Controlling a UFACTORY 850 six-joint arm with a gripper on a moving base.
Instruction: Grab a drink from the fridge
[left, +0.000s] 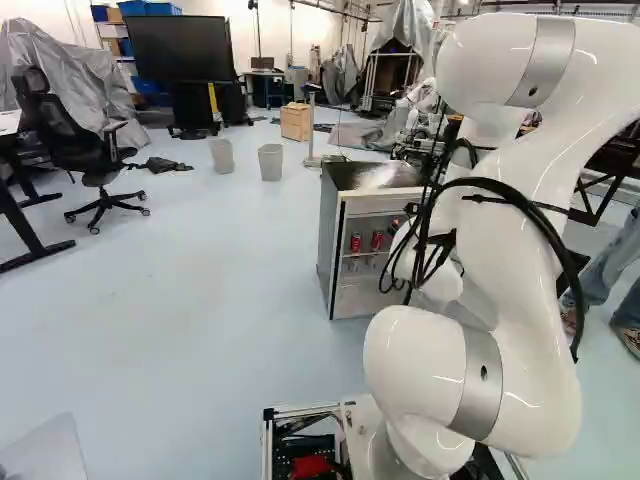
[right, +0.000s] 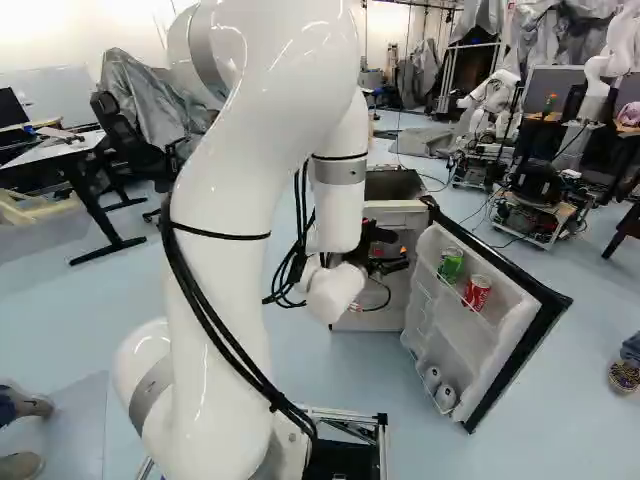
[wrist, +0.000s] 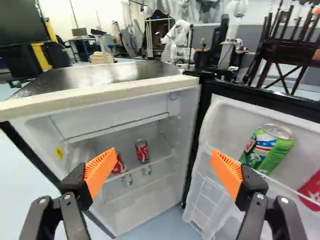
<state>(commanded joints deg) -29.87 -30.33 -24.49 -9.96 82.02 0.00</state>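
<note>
In the right base view my gripper (right: 388, 252) is in front of the open fridge. The wrist view shows the gripper (wrist: 163, 166) open, nothing between its orange pads. Ahead of it, two red cans (wrist: 142, 151) stand on a shelf inside the fridge (wrist: 150, 192), one partly hidden behind a finger. The same red cans (left: 355, 242) show in the left base view. On the open door's rack (right: 500, 335) are a green can (right: 451, 264) and a red can (right: 477, 292). The green can (wrist: 270, 147) is beyond the other finger, tilted in the wrist view.
The fridge top (wrist: 100, 77) has a pale front edge, close ahead of the gripper. The door's dark edge (right: 520, 365) swings out to the right. Two grey bins (left: 270, 162) and an office chair (left: 95, 150) stand farther off. Another robot (right: 495, 100) is at the back.
</note>
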